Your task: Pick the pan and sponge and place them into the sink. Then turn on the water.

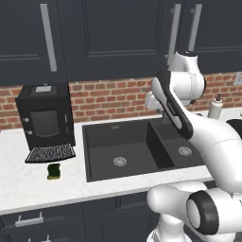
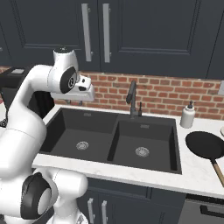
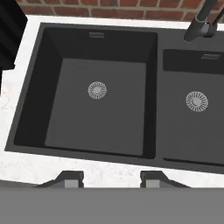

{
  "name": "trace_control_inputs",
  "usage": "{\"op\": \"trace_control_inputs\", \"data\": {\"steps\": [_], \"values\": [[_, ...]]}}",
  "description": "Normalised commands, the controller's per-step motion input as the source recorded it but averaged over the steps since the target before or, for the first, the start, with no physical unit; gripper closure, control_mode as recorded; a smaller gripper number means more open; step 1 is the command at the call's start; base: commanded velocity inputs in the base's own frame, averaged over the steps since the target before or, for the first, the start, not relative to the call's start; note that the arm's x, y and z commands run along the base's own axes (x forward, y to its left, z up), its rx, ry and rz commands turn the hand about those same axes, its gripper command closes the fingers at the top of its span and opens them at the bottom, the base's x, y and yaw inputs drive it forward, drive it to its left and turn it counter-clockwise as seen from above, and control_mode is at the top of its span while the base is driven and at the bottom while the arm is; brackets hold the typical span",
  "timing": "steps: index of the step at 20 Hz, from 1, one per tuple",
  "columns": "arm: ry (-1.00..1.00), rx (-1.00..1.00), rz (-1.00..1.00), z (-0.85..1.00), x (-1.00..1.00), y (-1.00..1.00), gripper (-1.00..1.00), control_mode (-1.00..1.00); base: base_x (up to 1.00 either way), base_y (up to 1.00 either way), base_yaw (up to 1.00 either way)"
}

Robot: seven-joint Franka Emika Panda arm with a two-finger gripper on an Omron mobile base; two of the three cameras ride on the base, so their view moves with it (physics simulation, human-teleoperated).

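Right, down at the gripper [image 3: 111, 177] first: the two dark fingertips [image 3: 70, 177] stand spread apart with nothing between them, hanging over the white counter [image 3: 109, 170] strip at the front edge of the sink [image 3: 151, 87]. Just beyond the fingers lies the wider basin, bare, its round silver drain [image 3: 97, 90] straight ahead and a little to the left of the gap. Off to the right of the fingers sits the narrower basin with its own drain [image 3: 196, 101], and past that, further right and further away, the dark faucet [image 3: 201, 22] rises by the brick wall [image 3: 100, 6].

From the right base view the hand [image 2: 83, 89] hovers high above the wide basin's left rim, well clear of everything. The pan [image 2: 205, 145] rests flat on the counter far to the right of the fingers, beyond the sink's right edge, handle [image 2: 217, 168] pointing toward the camera. A white soap bottle [image 2: 188, 114] stands behind it near the wall.

In the left base view the sponge [image 1: 54, 171] lies on the counter well to the left of the fingers, apart from the sink, just in front of a black coffee machine [image 1: 45, 116] and its grille tray [image 1: 50, 153]. No stream shows at the faucet. Dark cabinets [image 1: 94, 33] close off the back.
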Motion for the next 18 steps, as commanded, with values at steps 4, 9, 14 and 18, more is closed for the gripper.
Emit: {"op": "trace_control_inputs", "data": {"steps": [4, 9, 14, 18], "values": [[0.00, 0.00, 0.00, -0.07, 0.00, 0.22, -1.00, -1.00, 0.00, 0.00, 0.00], [-0.03, 0.00, 0.03, -0.04, 0.00, 0.77, -1.00, -1.00, 0.00, 0.00, 0.00], [0.02, 0.00, 0.11, 0.00, 0.00, 0.93, -1.00, -1.00, 0.00, 0.00, 0.00], [0.15, 0.01, 0.11, -0.14, 0.00, 0.88, -1.00, -1.00, 0.00, 0.00, 0.00]]}}
